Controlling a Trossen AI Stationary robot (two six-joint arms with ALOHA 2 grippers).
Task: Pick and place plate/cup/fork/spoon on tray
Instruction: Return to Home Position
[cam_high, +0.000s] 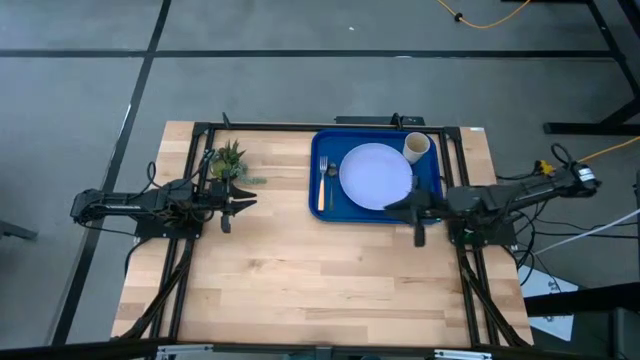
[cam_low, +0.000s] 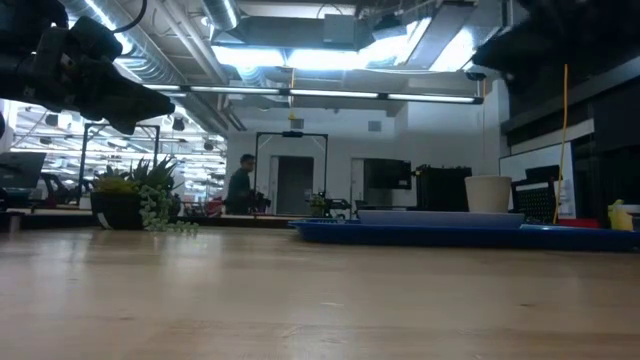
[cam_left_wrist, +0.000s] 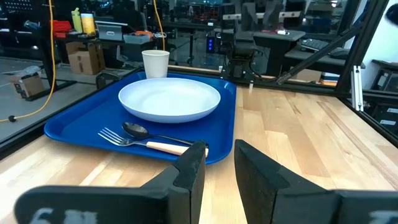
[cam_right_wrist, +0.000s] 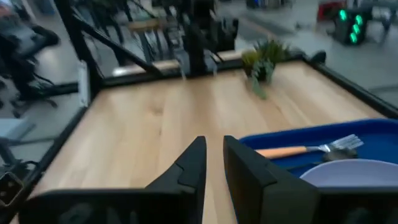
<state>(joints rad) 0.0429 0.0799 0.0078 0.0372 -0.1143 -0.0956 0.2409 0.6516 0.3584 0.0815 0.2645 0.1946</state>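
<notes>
— Pale wooden table (cam_high: 300, 270) in a black frame, grey floor all round. Across the room, strip lights overhead and a person (cam_low: 240, 185) far back by a doorway. A potted plant (cam_high: 230, 160) sits on the table's far left.
— And the blue tray (cam_high: 325, 145) is at the far right, fully loaded! It's got the plate (cam_high: 375, 175) in the middle and the cup (cam_high: 417, 147) upright in the far right corner.
— Look at the fork (cam_left_wrist: 163, 147), lying along the tray's left edge, tines to the far side, handle pointing near. Then the spoon (cam_left_wrist: 135, 130), parallel, between fork and plate, bowl at the far end too.
— The left gripper (cam_high: 240, 200) hovers by the plant, jaws a narrow gap apart, empty. The right gripper (cam_high: 402, 210) hangs over the tray's near right part, jaws slightly parted, nothing held.
</notes>
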